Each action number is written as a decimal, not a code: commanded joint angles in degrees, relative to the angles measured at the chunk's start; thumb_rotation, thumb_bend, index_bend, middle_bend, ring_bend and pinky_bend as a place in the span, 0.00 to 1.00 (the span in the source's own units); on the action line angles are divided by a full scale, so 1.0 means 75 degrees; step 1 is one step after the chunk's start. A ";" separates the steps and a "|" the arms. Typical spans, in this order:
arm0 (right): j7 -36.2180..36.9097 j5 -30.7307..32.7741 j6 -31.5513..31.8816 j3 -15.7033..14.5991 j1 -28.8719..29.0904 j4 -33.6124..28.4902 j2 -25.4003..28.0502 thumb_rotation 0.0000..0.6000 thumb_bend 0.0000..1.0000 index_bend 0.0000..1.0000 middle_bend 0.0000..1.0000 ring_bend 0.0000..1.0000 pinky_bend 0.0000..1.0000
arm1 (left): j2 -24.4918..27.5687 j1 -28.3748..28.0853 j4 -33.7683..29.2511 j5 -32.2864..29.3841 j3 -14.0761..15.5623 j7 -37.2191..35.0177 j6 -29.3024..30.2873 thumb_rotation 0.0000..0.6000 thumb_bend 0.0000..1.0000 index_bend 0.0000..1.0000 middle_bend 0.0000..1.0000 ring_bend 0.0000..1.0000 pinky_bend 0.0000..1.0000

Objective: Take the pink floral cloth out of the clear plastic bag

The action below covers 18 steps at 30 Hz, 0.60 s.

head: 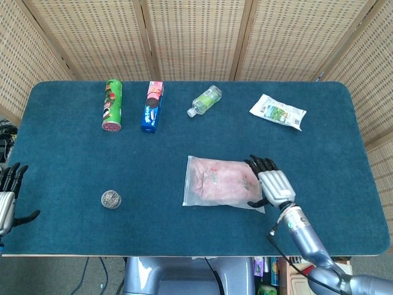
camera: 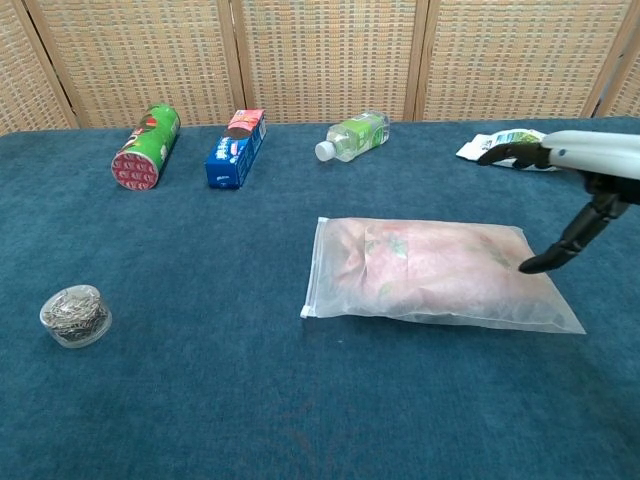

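The clear plastic bag (head: 222, 182) (camera: 435, 273) lies flat on the blue table with the pink floral cloth (head: 218, 179) (camera: 440, 265) folded inside it. My right hand (head: 272, 182) (camera: 580, 190) hovers open over the bag's right end, fingers spread, thumb pointing down near the bag's edge. In the chest view it comes in from the right edge. My left hand (head: 7, 196) hovers open at the table's near left corner, far from the bag, and is absent from the chest view.
Along the back lie a green can (head: 112, 104), a blue cookie box (head: 151, 106), a small green bottle (head: 205, 100) and a white snack packet (head: 277, 112). A small round container (head: 111, 199) sits at the front left. Wicker screens stand behind the table.
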 commanded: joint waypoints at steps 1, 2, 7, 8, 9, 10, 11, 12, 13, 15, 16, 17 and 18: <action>-0.0895 0.1477 -0.0380 0.0165 0.0951 0.0469 -0.0787 1.00 0.00 0.00 0.00 0.00 0.00 | -0.0031 -0.0027 0.0029 -0.0079 -0.0018 0.0029 -0.0064 1.00 0.10 0.00 0.00 0.00 0.00; -0.1015 0.1772 -0.0403 0.0146 0.1105 0.0593 -0.0902 1.00 0.00 0.00 0.00 0.00 0.00 | -0.0040 -0.0037 0.0037 -0.0108 -0.0026 0.0036 -0.0086 1.00 0.10 0.00 0.00 0.00 0.00; -0.1257 0.2682 -0.0413 0.0094 0.1568 0.1036 -0.1275 1.00 0.00 0.00 0.00 0.00 0.00 | -0.0061 -0.0064 0.0067 -0.0223 -0.0052 0.0052 -0.0162 1.00 0.10 0.00 0.00 0.00 0.00; -0.1267 0.2772 -0.0407 0.0083 0.1619 0.1102 -0.1324 1.00 0.00 0.00 0.00 0.00 0.00 | -0.0066 -0.0069 0.0072 -0.0234 -0.0052 0.0063 -0.0173 1.00 0.10 0.00 0.00 0.00 0.00; -0.1279 0.2905 -0.0397 0.0051 0.1705 0.1213 -0.1405 1.00 0.00 0.00 0.00 0.00 0.00 | -0.0075 -0.0076 0.0078 -0.0250 -0.0048 0.0083 -0.0193 1.00 0.10 0.00 0.00 0.00 0.00; -0.1285 0.3008 -0.0420 0.0001 0.1760 0.1314 -0.1472 1.00 0.00 0.00 0.00 0.00 0.00 | -0.0085 -0.0086 0.0085 -0.0259 -0.0039 0.0103 -0.0220 1.00 0.10 0.00 0.00 0.00 0.00; -0.1286 0.3081 -0.0430 -0.0029 0.1819 0.1422 -0.1541 1.00 0.00 0.00 0.00 0.00 0.00 | -0.0095 -0.0096 0.0094 -0.0271 -0.0039 0.0118 -0.0238 1.00 0.10 0.00 0.00 0.00 0.00; -0.1287 0.3096 -0.0426 -0.0038 0.1835 0.1450 -0.1559 1.00 0.00 0.00 0.00 0.00 0.00 | -0.0097 -0.0098 0.0095 -0.0274 -0.0040 0.0121 -0.0240 1.00 0.10 0.00 0.00 0.00 0.00; -0.1293 0.3116 -0.0412 -0.0060 0.1865 0.1500 -0.1590 1.00 0.00 0.00 0.00 0.00 0.00 | -0.0101 -0.0101 0.0096 -0.0277 -0.0039 0.0126 -0.0244 1.00 0.10 0.00 0.00 0.00 0.00; -0.1322 0.3137 -0.0369 -0.0111 0.1921 0.1582 -0.1641 1.00 0.00 0.00 0.00 0.00 0.00 | -0.0107 -0.0106 0.0097 -0.0280 -0.0039 0.0139 -0.0246 1.00 0.10 0.00 0.00 0.00 0.00; -0.1348 0.3148 -0.0332 -0.0155 0.1956 0.1631 -0.1671 1.00 0.00 0.00 0.00 0.00 0.00 | -0.0111 -0.0108 0.0095 -0.0281 -0.0039 0.0146 -0.0244 1.00 0.10 0.00 0.00 0.00 0.00; -0.1366 0.3157 -0.0308 -0.0185 0.1976 0.1658 -0.1688 1.00 0.00 0.00 0.00 0.00 0.00 | -0.0113 -0.0108 0.0095 -0.0282 -0.0038 0.0148 -0.0243 1.00 0.10 0.00 0.00 0.00 0.00; -0.1395 0.3170 -0.0283 -0.0225 0.1996 0.1690 -0.1703 1.00 0.00 0.00 0.00 0.00 0.00 | -0.0115 -0.0106 0.0094 -0.0280 -0.0035 0.0148 -0.0239 1.00 0.10 0.00 0.00 0.00 0.00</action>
